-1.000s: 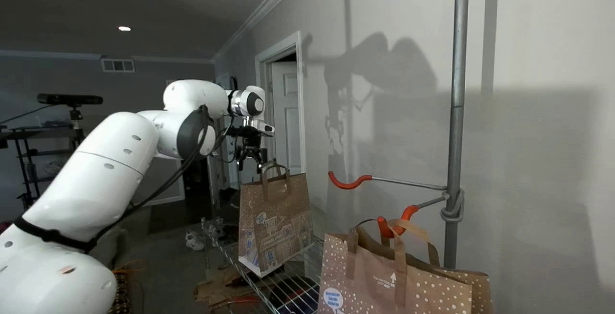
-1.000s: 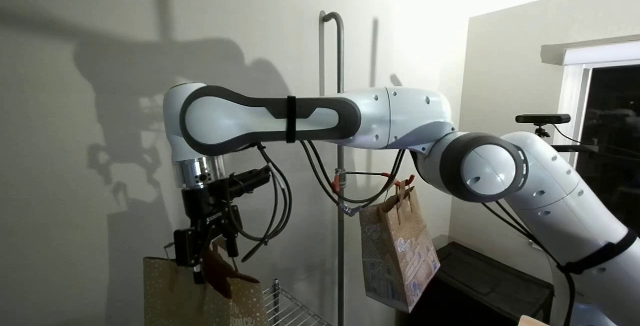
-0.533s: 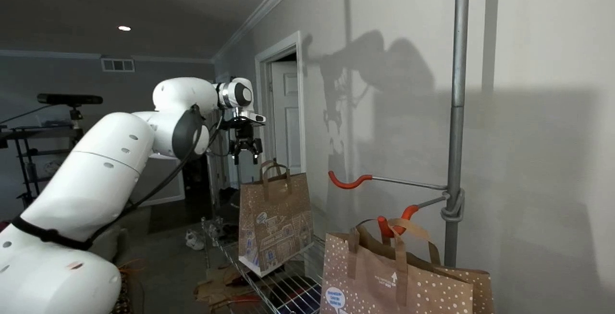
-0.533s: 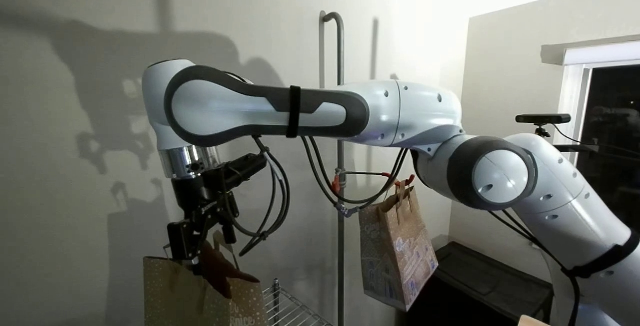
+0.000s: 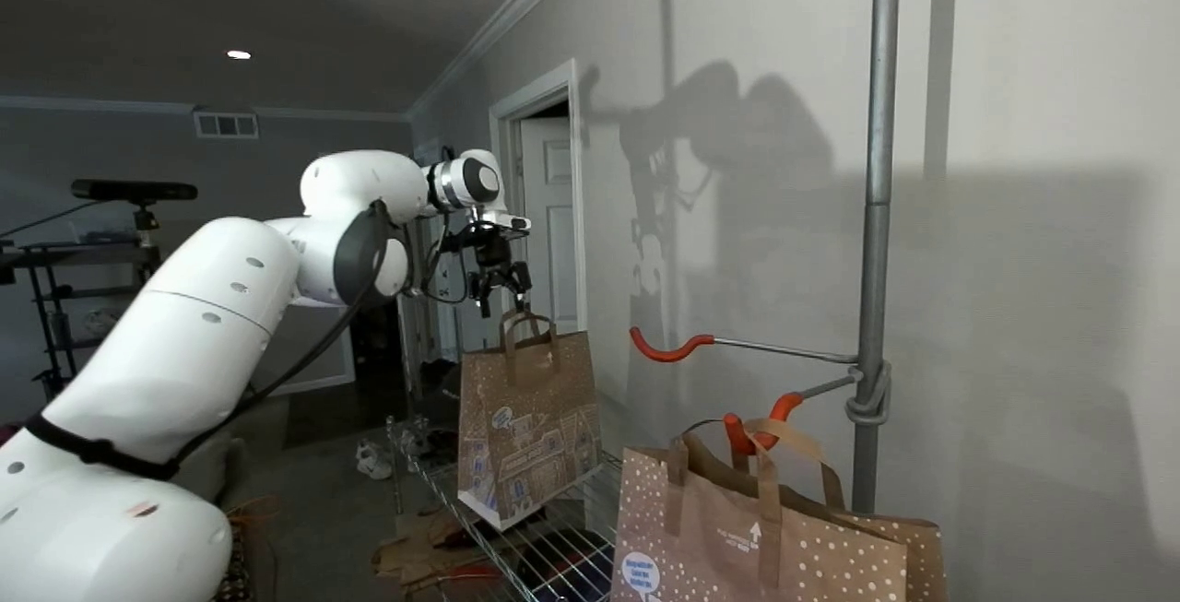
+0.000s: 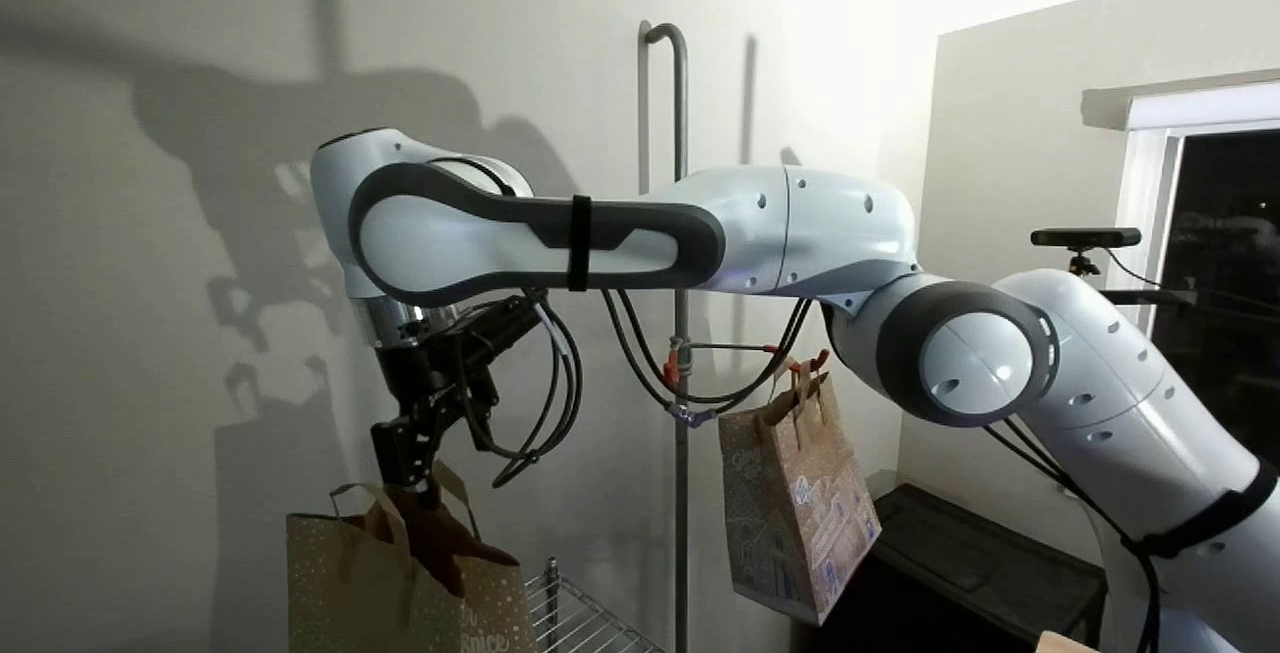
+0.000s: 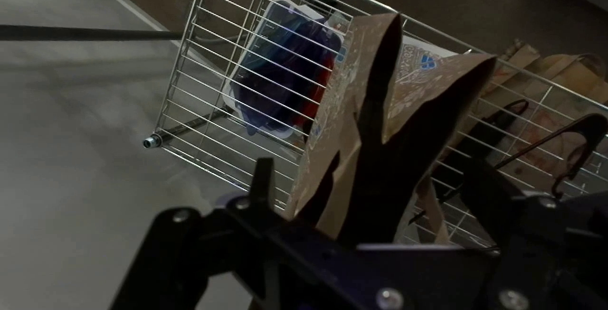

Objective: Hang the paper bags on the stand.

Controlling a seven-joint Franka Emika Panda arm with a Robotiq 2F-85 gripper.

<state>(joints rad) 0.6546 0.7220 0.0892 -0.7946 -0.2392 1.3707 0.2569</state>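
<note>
One brown paper bag stands upright on a wire-grid rack, its loop handles raised. A second bag hangs from an orange hook of the stand, whose grey pole shows in both exterior views. The stand's longer hook carries nothing. Slightly tilted, my gripper is open just above the rack bag's handles. Looking down in the wrist view, I see the bag's dark mouth between the spread fingers. The handle ends pass out of sight under the gripper body, so I cannot tell whether the fingers touch them.
The wire rack has a tub of purple and red things below its grid. Crumpled brown paper lies under it. A wall rises behind the stand. A dark cabinet stands behind the hanging bag.
My gripper stayed close to the rack bag's handles and tilted, now higher than a second ago. It stayed open. Both bags stand as before.
</note>
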